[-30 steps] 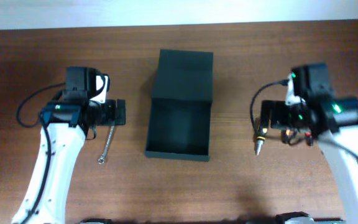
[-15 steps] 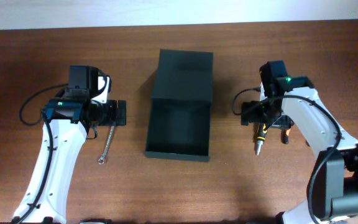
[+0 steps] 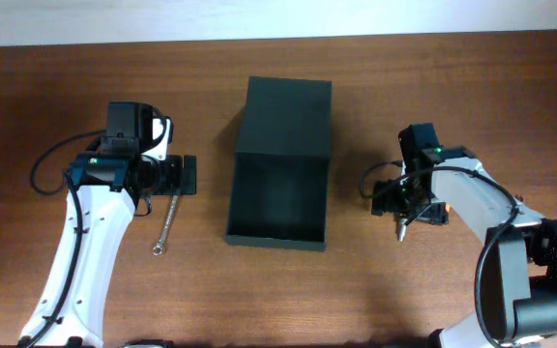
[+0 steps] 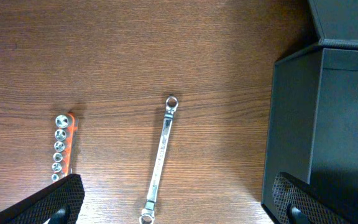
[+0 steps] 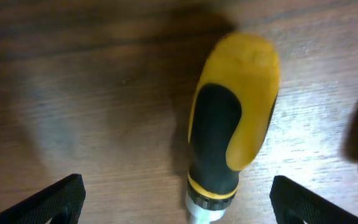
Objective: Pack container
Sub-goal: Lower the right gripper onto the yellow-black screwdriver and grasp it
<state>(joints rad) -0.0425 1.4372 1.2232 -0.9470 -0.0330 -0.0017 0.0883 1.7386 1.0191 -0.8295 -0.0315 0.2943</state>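
Note:
The container [image 3: 277, 232] is a dark green-black box lying open at the table's middle, with its flap lid [image 3: 286, 114] folded back behind it. It also shows at the right of the left wrist view [image 4: 328, 124]. My left gripper [image 3: 184, 176] is open and empty, hovering above a silver wrench [image 3: 167, 224] that also shows in the left wrist view [image 4: 160, 158]. My right gripper [image 3: 406, 205] is open and low over a yellow-and-black screwdriver [image 5: 232, 118]. Its fingers straddle the handle near the shaft end without closing. The screwdriver's tip [image 3: 402, 233] points to the front.
An orange rail of sockets [image 4: 63, 146] lies left of the wrench. An orange-handled tool [image 3: 444, 207] lies just right of the right gripper, mostly hidden. The table's back edge meets a white wall [image 3: 259, 19].
My right arm has swung in and down over the screwdriver, moving toward the table's front. The left arm, wrench and container have not moved.

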